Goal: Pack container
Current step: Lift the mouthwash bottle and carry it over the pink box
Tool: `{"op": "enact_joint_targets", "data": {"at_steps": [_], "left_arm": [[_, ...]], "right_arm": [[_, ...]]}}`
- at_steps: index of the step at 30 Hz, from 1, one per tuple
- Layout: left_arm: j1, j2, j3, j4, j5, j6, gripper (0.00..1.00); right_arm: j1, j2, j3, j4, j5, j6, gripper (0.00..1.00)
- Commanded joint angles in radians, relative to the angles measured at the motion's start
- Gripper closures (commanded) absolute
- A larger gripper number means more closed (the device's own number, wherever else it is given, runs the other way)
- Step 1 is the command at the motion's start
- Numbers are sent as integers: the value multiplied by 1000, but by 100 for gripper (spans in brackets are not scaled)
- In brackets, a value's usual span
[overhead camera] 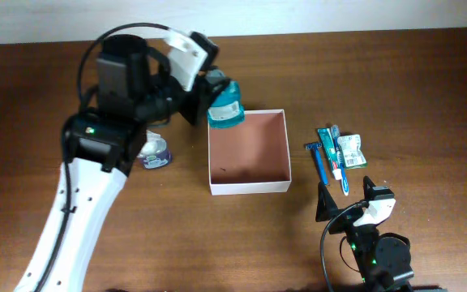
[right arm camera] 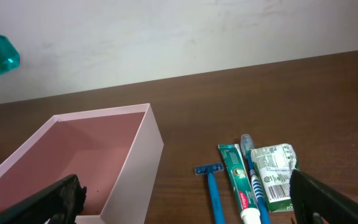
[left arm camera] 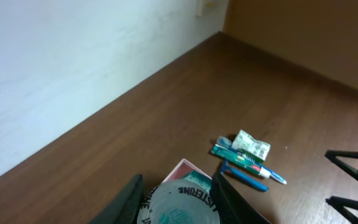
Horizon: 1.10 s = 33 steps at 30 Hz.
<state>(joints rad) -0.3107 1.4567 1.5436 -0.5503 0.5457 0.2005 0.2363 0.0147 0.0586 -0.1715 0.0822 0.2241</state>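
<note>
Setting: dark brown wooden table (overhead camera: 412, 81); plain white wall (right arm camera: 166, 37) along its 12 o'clock edge.

Item 1: container (overhead camera: 250, 186). Square, shallow, white outside and brownish-pink inside. It sits flat near the middle of the table. A few dark specks show on its floor and nothing else lies in it.

Item 2: left tool (overhead camera: 217, 97). It is raised over the container's 11 o'clock corner, clamped on a teal bottle (overhead camera: 224, 109). In the left wrist view, dark fingers (left arm camera: 128, 202) flank the bottle's round grey end, which carries printed lettering. The right wrist view shows the bottle in the air, clear of the container's rim.

Item 3: right tool (overhead camera: 349, 203). It is at 5 o'clock from the container, near the table's 6 o'clock edge. Its fingers are spread wide and hold nothing.

Item 4: a group of toiletries at 3 o'clock from the container, apart from it:
- blue razor (overhead camera: 316, 158), nearest the container
- green toothpaste tube (overhead camera: 327, 146), just beside the razor
- blue toothbrush (overhead camera: 340, 174)
- crumpled green-and-white packet (overhead camera: 351, 149), the farthest out

Item 5: small round jar (overhead camera: 155, 154), white and purple. It is at 9 o'clock from the container and partly hidden by the left arm.
</note>
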Motion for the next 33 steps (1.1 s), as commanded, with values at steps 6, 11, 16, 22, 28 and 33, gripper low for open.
{"op": "enact_joint_targets", "data": {"at_steps": [6, 11, 16, 22, 28, 33], "left_arm": [[-25, 136, 39, 34, -43, 41, 96], [-25, 213, 39, 61, -46, 42, 96], [-25, 273, 39, 80, -47, 42, 93], [-25, 330, 39, 79, -95, 41, 93], [-25, 373, 39, 64, -128, 42, 92], [-25, 393, 39, 52, -129, 42, 91]], "right_arm": [[-8, -8, -10, 0, 8, -10, 2], [-8, -8, -10, 0, 8, -10, 2], [-8, -8, -10, 0, 8, -10, 2], [-8, -8, -10, 0, 8, -10, 2], [-8, -8, -10, 0, 8, -10, 2], [-8, -8, -10, 0, 8, -10, 2]]}}
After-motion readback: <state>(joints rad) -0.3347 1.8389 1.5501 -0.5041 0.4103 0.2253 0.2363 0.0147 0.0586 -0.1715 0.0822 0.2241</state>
